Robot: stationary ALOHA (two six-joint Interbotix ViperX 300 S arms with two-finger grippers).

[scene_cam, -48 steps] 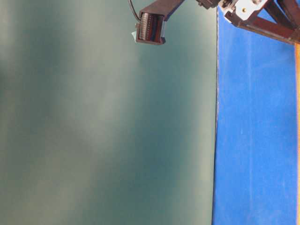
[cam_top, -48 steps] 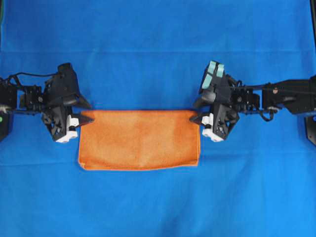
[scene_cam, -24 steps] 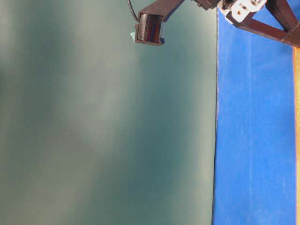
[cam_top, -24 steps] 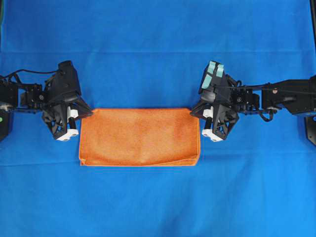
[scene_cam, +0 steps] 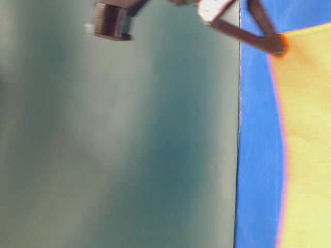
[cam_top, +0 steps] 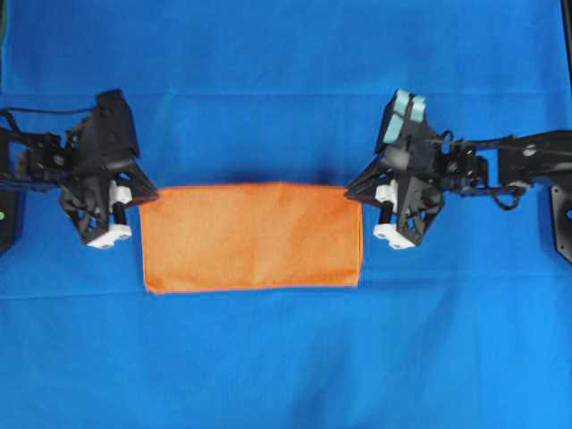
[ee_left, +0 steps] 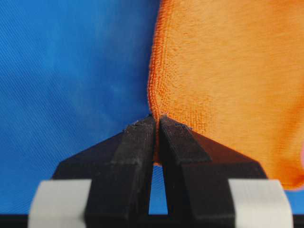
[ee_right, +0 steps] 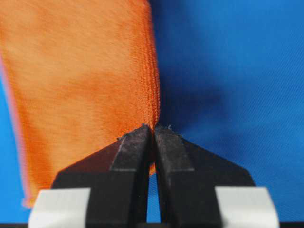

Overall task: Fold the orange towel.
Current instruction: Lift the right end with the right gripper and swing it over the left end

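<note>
The orange towel (cam_top: pixel 252 237) hangs stretched between both grippers as a wide rectangle, over the blue cloth. My left gripper (cam_top: pixel 143 193) is shut on its upper left corner; in the left wrist view the towel (ee_left: pixel 228 85) edge is pinched between the black fingertips, left gripper (ee_left: pixel 157 119). My right gripper (cam_top: pixel 355 191) is shut on the upper right corner; in the right wrist view the towel (ee_right: pixel 80 80) runs up from the closed tips, right gripper (ee_right: pixel 153 129). In the table-level view the towel (scene_cam: pixel 307 144) fills the right side, held by a finger (scene_cam: pixel 269 42).
A large blue cloth (cam_top: pixel 286 89) covers the whole work surface under the towel. In the table-level view a grey-green wall (scene_cam: pixel 119 144) fills the left, and part of an arm (scene_cam: pixel 111 20) shows at the top.
Both grippers have shut on the towel's upper corners and lifted it. The towel now hangs taut and flat, and it has come into the table-level view.
</note>
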